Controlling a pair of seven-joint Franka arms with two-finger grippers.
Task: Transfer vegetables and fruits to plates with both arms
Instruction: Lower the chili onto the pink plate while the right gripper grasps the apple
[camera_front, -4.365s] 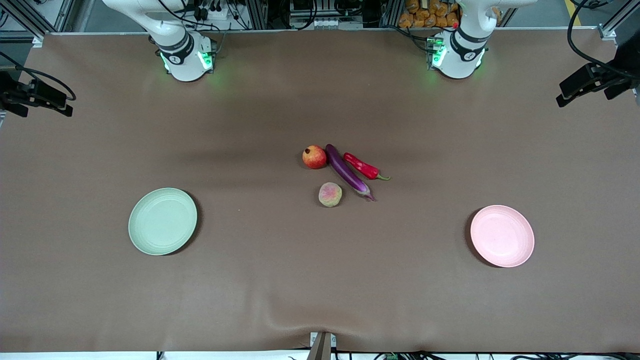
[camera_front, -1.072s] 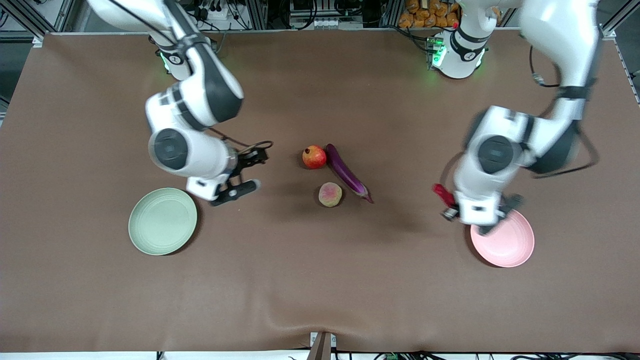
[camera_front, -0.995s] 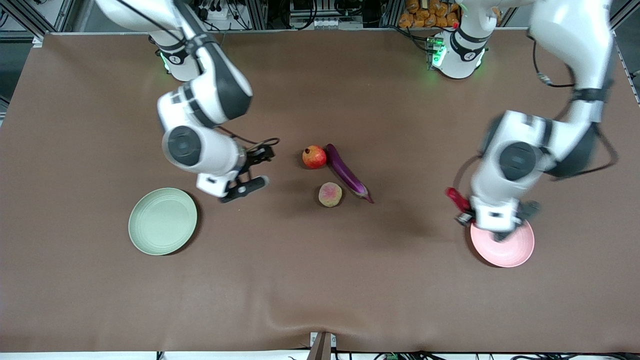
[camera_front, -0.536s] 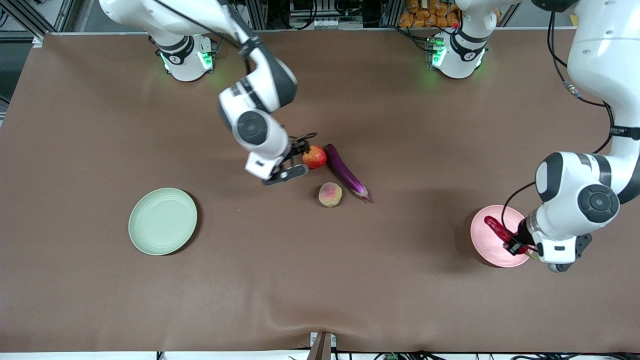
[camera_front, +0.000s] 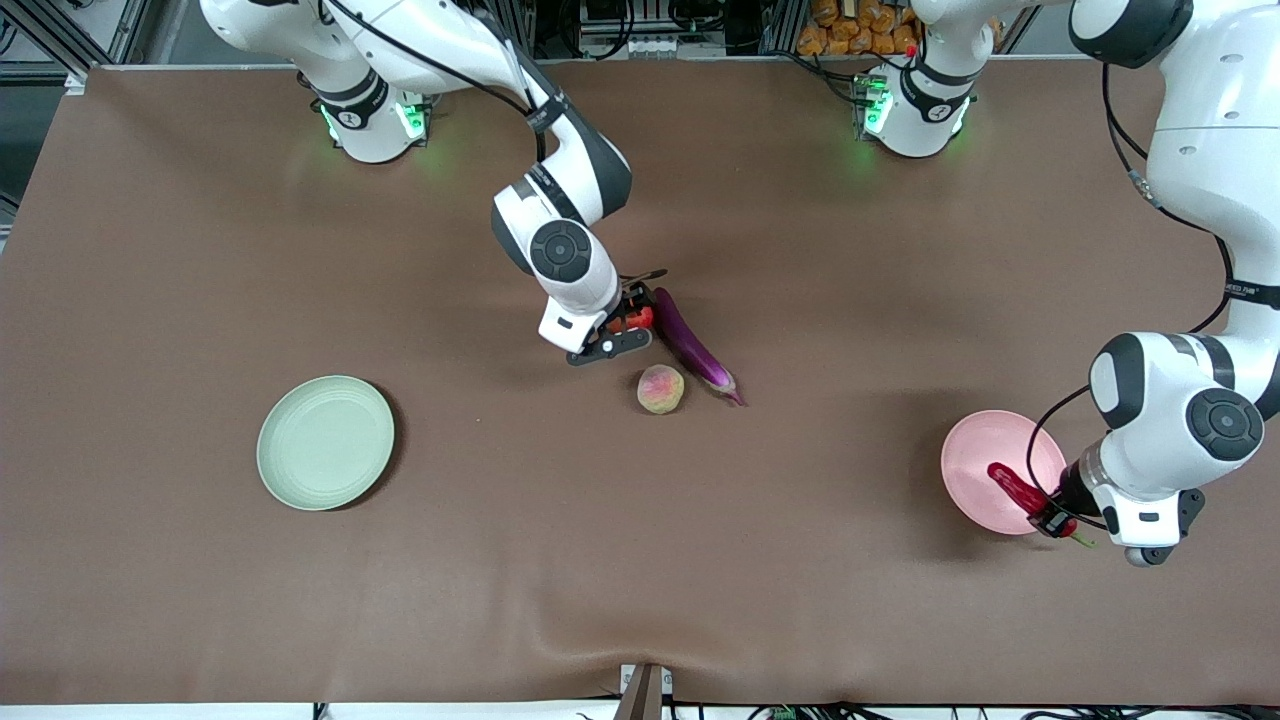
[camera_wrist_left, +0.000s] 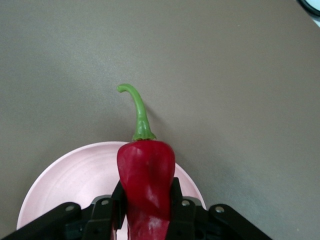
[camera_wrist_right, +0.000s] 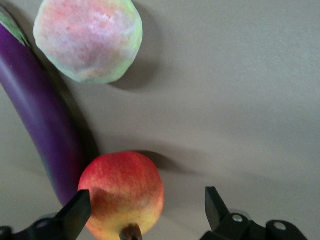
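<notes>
Two white jointed robot arms, glossy shells with dark grey joint bands and round dark grey caps at wrist joints. Right arm (camera_front: 560, 215) has a thin black cable clipped along its upper link. Left arm (camera_front: 1190, 400) has black cable loops and small black lettering near the wrist. Both bases glow green. Black two-finger right gripper (camera_front: 622, 322), on a white mount. Black two-finger left gripper (camera_front: 1050, 518); wrist view shows matte black fingers (camera_wrist_left: 182, 210) with small silver screws.
</notes>
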